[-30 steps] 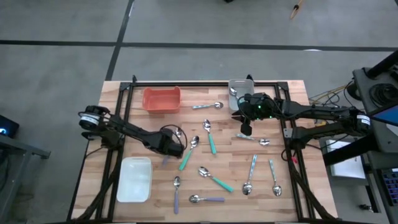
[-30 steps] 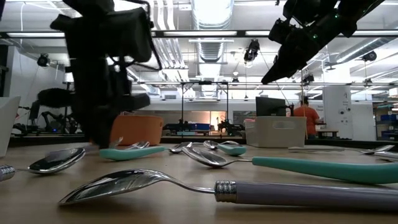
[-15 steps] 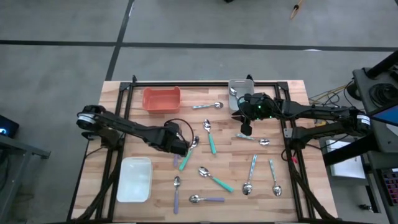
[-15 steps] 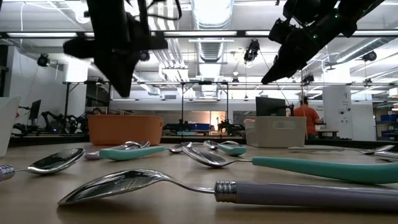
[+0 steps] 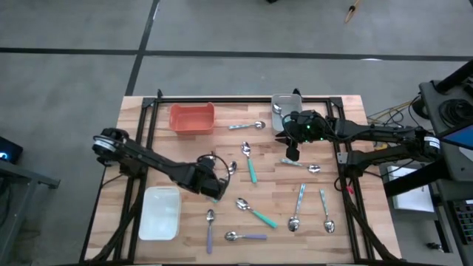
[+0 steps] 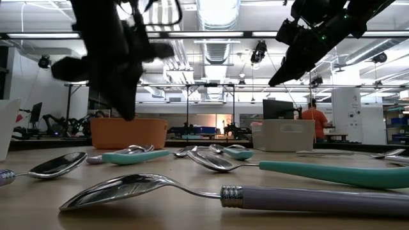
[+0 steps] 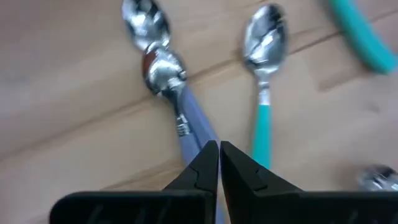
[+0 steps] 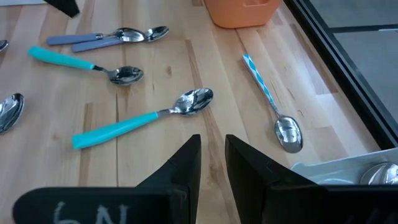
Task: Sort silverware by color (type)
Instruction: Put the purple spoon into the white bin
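From above, the left hand sits over the middle of the tabletop, fingers together and holding nothing, among scattered spoons. The right hand hovers near the back right, just in front of the grey tray. An orange tray stands at the back left, a white tray at the front left.

At table height, a lavender spoon lies nearest, a teal spoon behind it — both arms hang above.

Left wrist: the closed fingertips hang over two lavender-handled spoons, with a teal one beside them.

Right wrist: the fingers stand slightly apart, empty, above a teal spoon; a blue-patterned spoon lies near.
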